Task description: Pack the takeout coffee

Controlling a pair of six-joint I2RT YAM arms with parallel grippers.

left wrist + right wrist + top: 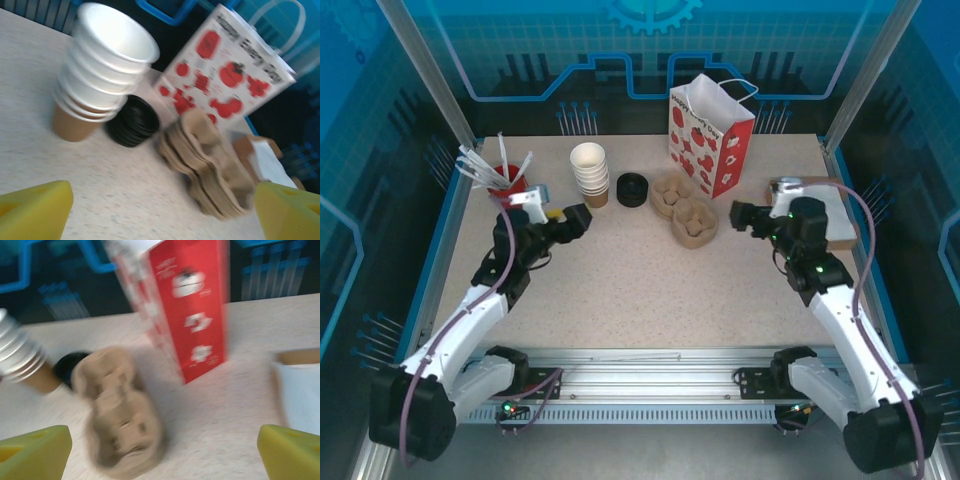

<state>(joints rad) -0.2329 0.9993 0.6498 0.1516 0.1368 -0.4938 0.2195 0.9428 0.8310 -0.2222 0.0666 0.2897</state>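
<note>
Supplies line the far half of the table (620, 300) when seen from above: a red cup of stirrers (505, 178) at the left, a stack of white cups (590, 170), black lids (633, 189) just beside it, pulp carriers (682, 210), and the strawberry-print bag (712, 135) upright at the back with its mouth open. The left gripper (582, 218) hangs near the cup stack and the right gripper (738, 215) near the carriers, with a napkin box (835, 222) to its side. Both have their jaws spread and nothing between them. The takeout coffee, a cup with its lid on, I cannot place anywhere. Cups and lids sit apart, so I judge it is not yet made up. From the left wrist, blurred, the yellow pads (35, 210) sit wide apart in the lower corners, aimed between the cup stack and the carriers, with the lids and bag behind. From the right wrist, also blurred, the yellow tips (32, 452) are just as wide, the carriers lie straight ahead and the bag's red side stands behind them. To do this well, I'd have one arm steady the stack while the other lifts off a single cup. The lid should be pressed on evenly. The cup should go down upright between the handles, because that light bag looks easy to tip.
</note>
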